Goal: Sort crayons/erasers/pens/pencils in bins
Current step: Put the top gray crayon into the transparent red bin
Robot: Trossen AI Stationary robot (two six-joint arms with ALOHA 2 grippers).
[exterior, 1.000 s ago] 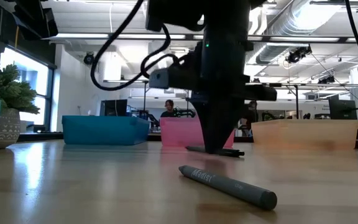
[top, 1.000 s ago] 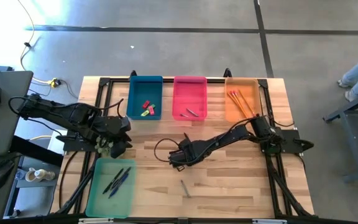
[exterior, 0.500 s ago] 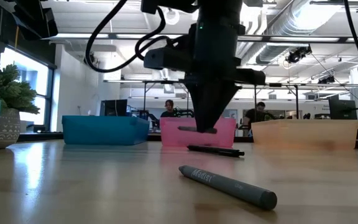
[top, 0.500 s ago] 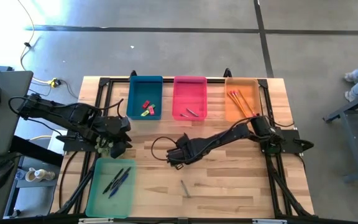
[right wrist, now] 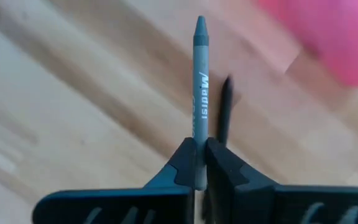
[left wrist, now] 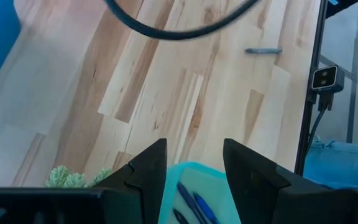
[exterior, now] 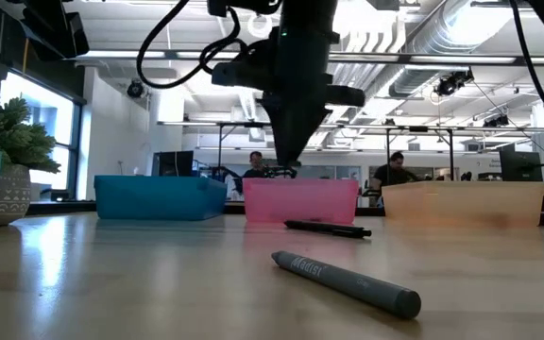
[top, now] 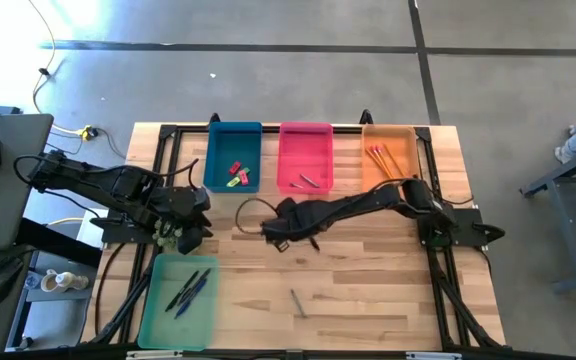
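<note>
Since the earlier frame, the right gripper (top: 271,232) has risen and moved toward the pink bin (top: 305,139), clamping a crayon (right wrist: 200,93). Left gripper (left wrist: 193,163), parted and empty, waits beside the green bin (top: 155,313).

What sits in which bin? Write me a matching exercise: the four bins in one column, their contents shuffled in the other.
Bins:
1. shallow blue plastic bin
2. shallow pink plastic bin
3. shallow orange plastic bin
4. shallow light green plastic bin

Contents:
A. slim dark pens
B. long thin orange pencils
C. tiny red and green eraser blocks
D. short grey crayons

Pairs: 1-C, 2-D, 3-B, 4-A.
</note>
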